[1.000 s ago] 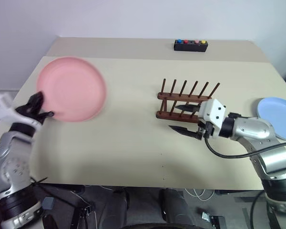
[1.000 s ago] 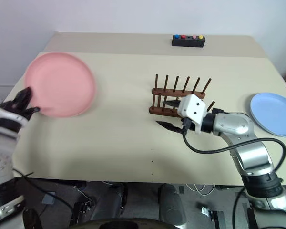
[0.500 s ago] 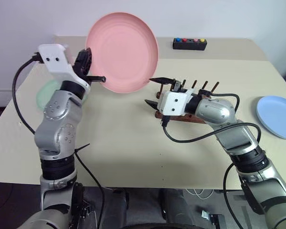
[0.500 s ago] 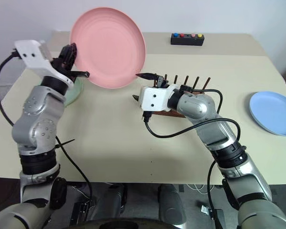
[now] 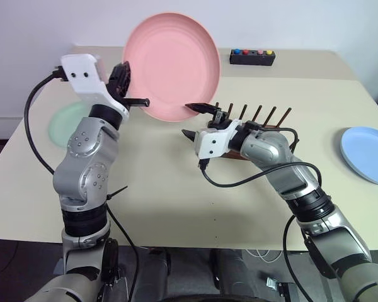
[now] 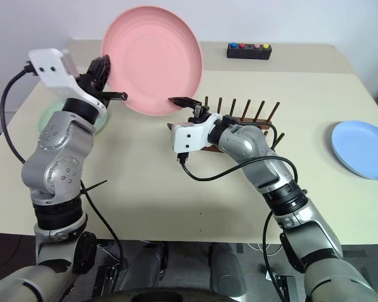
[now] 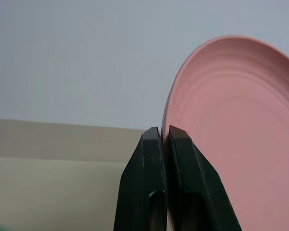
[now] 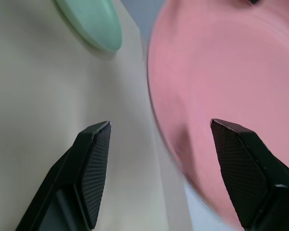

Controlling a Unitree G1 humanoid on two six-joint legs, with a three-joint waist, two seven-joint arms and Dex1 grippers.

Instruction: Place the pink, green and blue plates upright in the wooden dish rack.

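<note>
My left gripper is shut on the left rim of the pink plate and holds it upright, raised above the table's back middle. In the left wrist view the two fingers pinch the rim. My right gripper stands open just below the plate's lower right edge, and the rim runs ahead between its fingers. Behind that arm stands the wooden dish rack, with nothing between its pegs. The green plate lies flat at the left, partly behind my left arm. At the right edge lies the blue plate.
A black box with coloured buttons sits at the table's far edge. Bare tabletop stretches in front of the rack and both arms.
My left arm has lifted the pink plate off the table's left side, tipped it upright and carried it right. My right gripper has rolled and moved left toward the plate's lower edge.
</note>
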